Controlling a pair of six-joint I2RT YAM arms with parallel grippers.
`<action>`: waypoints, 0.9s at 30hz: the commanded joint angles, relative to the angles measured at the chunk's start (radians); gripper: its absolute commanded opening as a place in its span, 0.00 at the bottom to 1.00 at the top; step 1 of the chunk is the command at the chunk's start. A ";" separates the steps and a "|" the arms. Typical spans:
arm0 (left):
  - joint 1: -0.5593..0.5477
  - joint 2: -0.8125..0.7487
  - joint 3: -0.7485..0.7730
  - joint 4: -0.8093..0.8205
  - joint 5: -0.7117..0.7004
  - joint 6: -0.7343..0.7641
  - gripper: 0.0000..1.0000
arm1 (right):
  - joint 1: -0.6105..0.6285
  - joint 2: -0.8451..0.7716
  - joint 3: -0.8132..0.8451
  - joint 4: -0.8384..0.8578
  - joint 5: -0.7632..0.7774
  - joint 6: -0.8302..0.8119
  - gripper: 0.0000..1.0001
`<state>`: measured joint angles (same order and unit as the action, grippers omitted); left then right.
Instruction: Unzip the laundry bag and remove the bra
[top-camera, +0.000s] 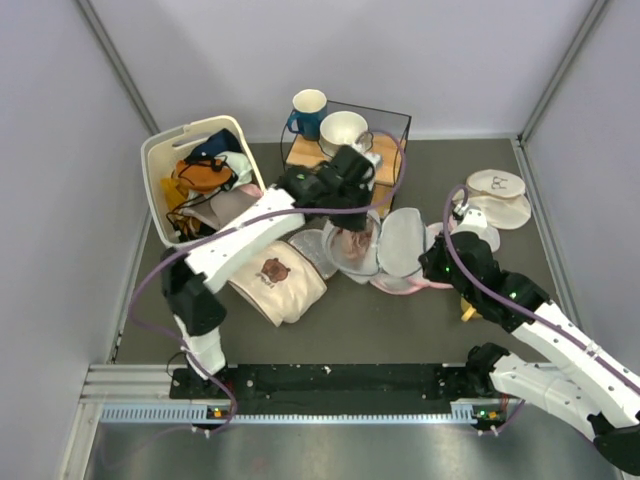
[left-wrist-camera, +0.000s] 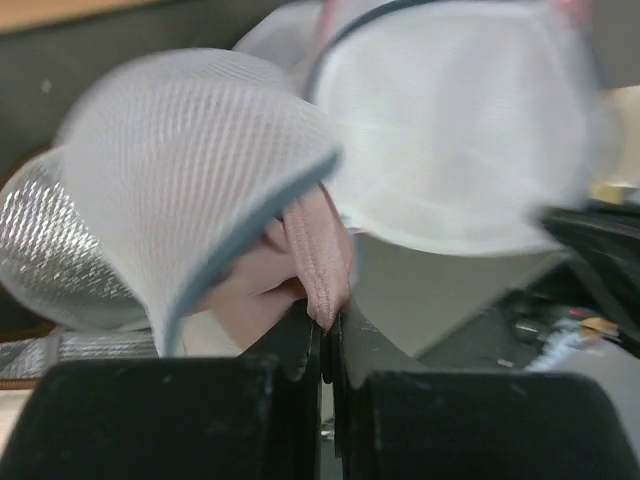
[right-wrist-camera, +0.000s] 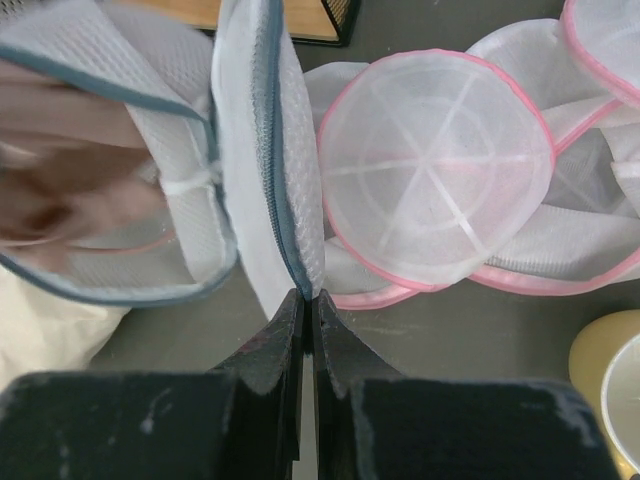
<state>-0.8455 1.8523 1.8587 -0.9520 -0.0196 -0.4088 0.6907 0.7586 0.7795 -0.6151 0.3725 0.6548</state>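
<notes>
The white mesh laundry bag (top-camera: 385, 245) lies open at the table's middle, its lid (right-wrist-camera: 268, 150) standing up. My right gripper (right-wrist-camera: 310, 296) is shut on the lid's zip rim; it shows in the top view (top-camera: 432, 262) too. My left gripper (left-wrist-camera: 328, 318) is shut on a fold of the dusty-pink bra (left-wrist-camera: 310, 250), which pokes out of the bag's lower half (left-wrist-camera: 190, 170). In the top view the left gripper (top-camera: 345, 205) sits over the bag and the bra (top-camera: 352, 240) shows inside it. The left wrist view is blurred.
Pink-trimmed mesh bags (right-wrist-camera: 440, 170) lie right of the laundry bag. A silver glittery disc (left-wrist-camera: 45, 250) lies to its left. A beige bear-print cloth (top-camera: 275, 280) lies front left, a white basket (top-camera: 165, 190) of clothes back left. A wire rack (top-camera: 395, 120) with mugs stands behind.
</notes>
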 joint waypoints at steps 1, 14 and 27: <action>0.075 -0.226 0.137 0.050 0.292 -0.033 0.00 | -0.007 -0.013 0.015 0.014 0.013 0.011 0.00; 0.184 -0.268 0.129 0.177 0.630 -0.142 0.00 | -0.007 -0.007 0.037 0.009 0.020 0.009 0.00; 0.698 -0.410 0.140 -0.045 0.173 -0.111 0.00 | -0.008 -0.001 0.049 0.009 0.014 0.000 0.00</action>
<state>-0.2687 1.5192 1.9942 -0.9302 0.3054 -0.5247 0.6907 0.7609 0.7799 -0.6216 0.3725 0.6582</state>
